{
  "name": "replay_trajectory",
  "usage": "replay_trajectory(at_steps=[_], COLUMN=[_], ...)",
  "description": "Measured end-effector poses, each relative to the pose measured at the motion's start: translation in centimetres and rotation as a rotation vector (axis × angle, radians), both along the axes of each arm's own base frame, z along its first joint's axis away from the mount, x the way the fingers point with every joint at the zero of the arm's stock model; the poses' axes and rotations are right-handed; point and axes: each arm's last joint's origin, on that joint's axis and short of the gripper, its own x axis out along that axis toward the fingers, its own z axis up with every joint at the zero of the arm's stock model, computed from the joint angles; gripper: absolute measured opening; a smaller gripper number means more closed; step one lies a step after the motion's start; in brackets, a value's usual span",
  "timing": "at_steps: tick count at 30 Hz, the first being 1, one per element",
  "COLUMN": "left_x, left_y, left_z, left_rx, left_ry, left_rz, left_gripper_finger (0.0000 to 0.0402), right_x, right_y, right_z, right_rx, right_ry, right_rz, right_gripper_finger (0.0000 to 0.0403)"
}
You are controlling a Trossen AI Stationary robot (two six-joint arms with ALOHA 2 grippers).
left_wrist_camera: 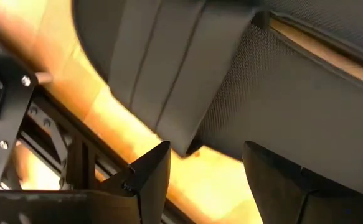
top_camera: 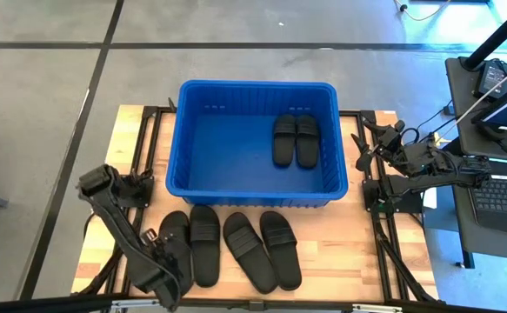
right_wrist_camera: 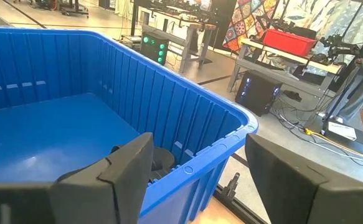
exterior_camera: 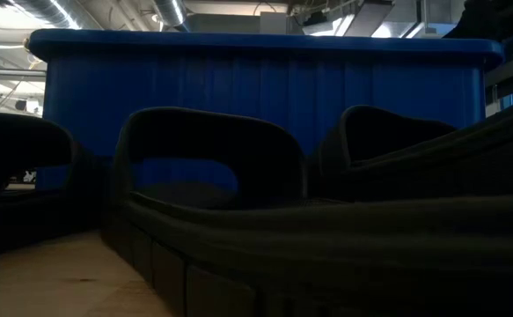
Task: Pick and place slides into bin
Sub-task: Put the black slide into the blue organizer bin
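1. Slides, matte black open-toe sandals with a wide strap each, lie in two groups: two side by side inside the large rectangular bright blue plastic bin [top_camera: 257, 139], near its right wall [top_camera: 295, 139], and four in a row on the wooden table [top_camera: 357, 248] just in front of the bin [top_camera: 231, 248]
2. Left gripper [top_camera: 168, 283] hovers at the leftmost slide [top_camera: 175, 248] of the row, at its left side near the strap; right gripper [top_camera: 363, 148] sits just outside the bin's right wall, apart from the pair inside
3. High view alone shows all six slides and both arms; low view shows only straps and soles looming dark in front of the bin's ribbed blue wall [exterior_camera: 256, 88], with neither gripper visible
4. Left wrist view shows the slide's ridged strap and mesh-textured footbed [left_wrist_camera: 231, 93] directly ahead of the left fingers [left_wrist_camera: 147, 177], with bare wood between; whether they touch the slide I cannot tell
5. Right wrist view looks over the bin's rolled rim [right_wrist_camera: 225, 140] into its interior, where part of a black slide [right_wrist_camera: 159, 158] shows by the wall
6. Left jaws stand spread, holding nothing; right fingers [right_wrist_camera: 116, 177] are spread wide on either side of the rim's corner, gripping nothing
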Motion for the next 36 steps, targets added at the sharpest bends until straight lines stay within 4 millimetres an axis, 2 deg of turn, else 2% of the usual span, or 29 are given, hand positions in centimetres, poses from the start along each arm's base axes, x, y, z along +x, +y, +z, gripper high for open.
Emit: replay_trajectory(at_steps=[4, 9, 20, 26, 36], left_x=[0.0, 0.0, 1.0, 1.7, 1.9], left_y=[-0.1, 0.7, 1.2, 1.1, 1.4], left_z=[-1.8, -2.5, -2.8, -3.0, -3.0], left_rx=[0.088, 0.182, 0.175, 0.169, 0.213], left_ry=[0.111, 0.208, 0.181, 0.086, 0.053], left_rz=[0.023, 0.070, 0.066, 0.015, -0.027], left_gripper_finger=[0.0195, 0.0195, 0.0195, 0.0195, 0.0195], right_x=[0.0, 0.0, 0.0, 0.0, 0.0], right_y=[0.0, 0.0, 0.0, 0.0, 0.0], right_z=[0.0, 0.0, 0.0, 0.0, 0.0], right_rx=[0.000, 0.000, -0.002, -0.002, -0.002], right_ry=[0.001, 0.001, 0.003, 0.003, 0.003], right_rz=[0.000, 0.000, 0.001, 0.001, 0.001], right_gripper_finger=[0.0255, 0.0255, 0.0255, 0.0255, 0.0255])
